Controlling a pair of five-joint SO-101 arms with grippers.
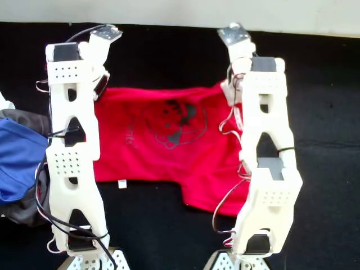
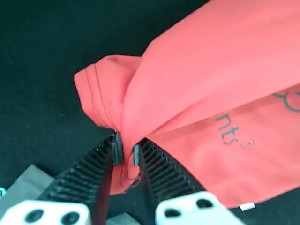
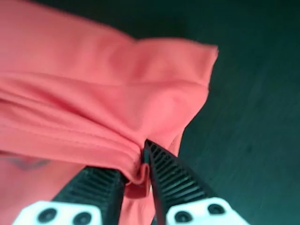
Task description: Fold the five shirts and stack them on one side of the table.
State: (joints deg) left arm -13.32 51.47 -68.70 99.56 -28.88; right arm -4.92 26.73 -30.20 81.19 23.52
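In the high view the red shirt [image 1: 169, 146] lies spread, print up, across the middle of the black table [image 1: 320, 191], and one lower corner trails toward the bottom centre. Your left arm [image 1: 70, 140] stands over its left edge and your right arm [image 1: 264, 146] over its right edge, with both wrists at the shirt's upper corners. A blue shirt [image 1: 19, 157] lies over a grey garment [image 1: 25, 119] at the far left edge. Treat the red cloth as light, soft and limp. It will likely sag and drag between two holds, so take it at hems and corners, where the stitched edge gives some body.

In the left wrist view, the left gripper [image 2: 125, 151] is closed to a narrow slit on a fold of red cloth at lower centre, just beside the stitched hem of the bunched corner.

In the right wrist view, the right gripper [image 3: 140, 161] is likewise nearly closed. It pinches the doubled red edge at lower centre, and the shirt's corner shows at upper right.
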